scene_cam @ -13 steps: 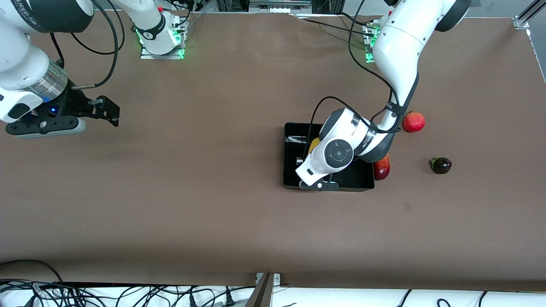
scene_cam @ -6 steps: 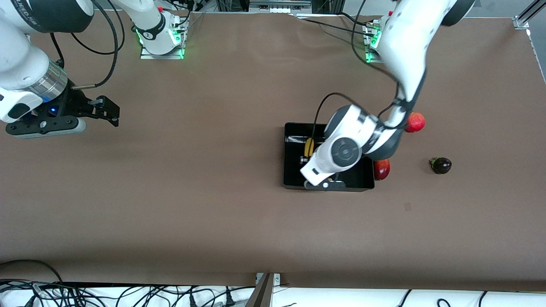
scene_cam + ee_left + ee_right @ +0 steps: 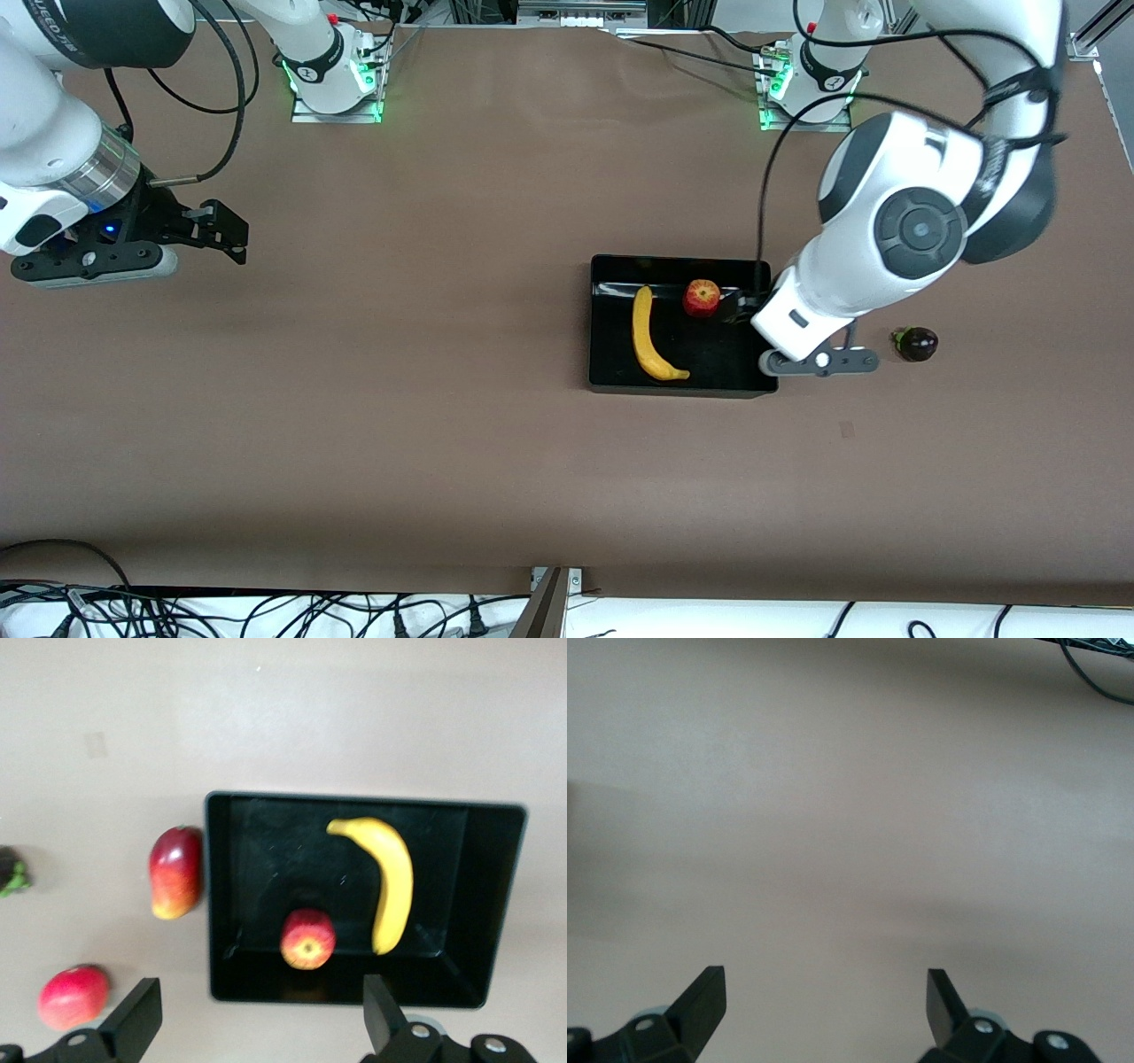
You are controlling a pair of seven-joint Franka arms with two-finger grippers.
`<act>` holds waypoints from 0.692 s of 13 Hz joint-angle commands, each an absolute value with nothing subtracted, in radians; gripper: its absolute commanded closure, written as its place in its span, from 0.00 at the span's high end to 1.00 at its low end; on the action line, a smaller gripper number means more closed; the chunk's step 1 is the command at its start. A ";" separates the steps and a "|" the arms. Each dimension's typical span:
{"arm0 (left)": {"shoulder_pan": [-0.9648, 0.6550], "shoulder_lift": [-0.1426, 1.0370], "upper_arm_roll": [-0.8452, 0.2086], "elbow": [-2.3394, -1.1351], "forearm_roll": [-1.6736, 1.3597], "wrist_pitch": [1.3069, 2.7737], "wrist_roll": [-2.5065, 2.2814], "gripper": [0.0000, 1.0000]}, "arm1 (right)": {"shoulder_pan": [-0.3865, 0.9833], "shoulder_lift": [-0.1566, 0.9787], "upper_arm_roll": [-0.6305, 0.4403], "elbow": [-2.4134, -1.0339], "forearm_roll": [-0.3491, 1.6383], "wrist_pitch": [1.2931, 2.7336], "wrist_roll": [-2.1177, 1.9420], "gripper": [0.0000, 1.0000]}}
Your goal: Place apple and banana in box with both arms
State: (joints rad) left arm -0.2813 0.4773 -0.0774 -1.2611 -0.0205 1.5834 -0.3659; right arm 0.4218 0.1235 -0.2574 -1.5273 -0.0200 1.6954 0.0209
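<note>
Judging risk, we saw little: banana (image 3: 654,338) and apple (image 3: 702,298) lay in the box (image 3: 602,372); the left gripper (image 3: 257,1023), spread empty above it, hung well clear of the mango (image 3: 174,872) beside the box; the right gripper (image 3: 824,1005), empty, gaping, waited over bare table.

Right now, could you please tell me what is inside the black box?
The box holds the banana and the apple, lying apart. The left claw covers its corner toward the left arm's end.

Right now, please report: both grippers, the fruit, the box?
Left gripper open, empty, above the black glossy plastic box. Right gripper open, waiting over bare table. Long yellow banana and small red apple in box. Nothing in the way.
</note>
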 commanded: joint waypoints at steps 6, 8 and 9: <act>-0.227 0.440 -0.081 -1.180 0.005 1.433 -0.291 1.00 | 0.430 0.130 -0.258 -1.509 -0.006 1.694 0.018 1.00; -0.207 0.391 -0.081 -1.202 -0.003 1.421 -0.261 1.00 | 0.430 0.129 -0.258 -1.509 -0.002 1.694 0.018 1.00; -0.206 0.374 -0.080 -1.216 -0.002 1.401 -0.218 1.00 | 0.430 0.129 -0.258 -1.509 -0.002 1.694 0.018 1.00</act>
State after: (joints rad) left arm -0.2187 0.4252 -0.0773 -1.1878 -0.0111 1.4372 -0.2855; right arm 0.4259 0.1235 -0.2554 -1.5272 -0.0144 1.6977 0.0209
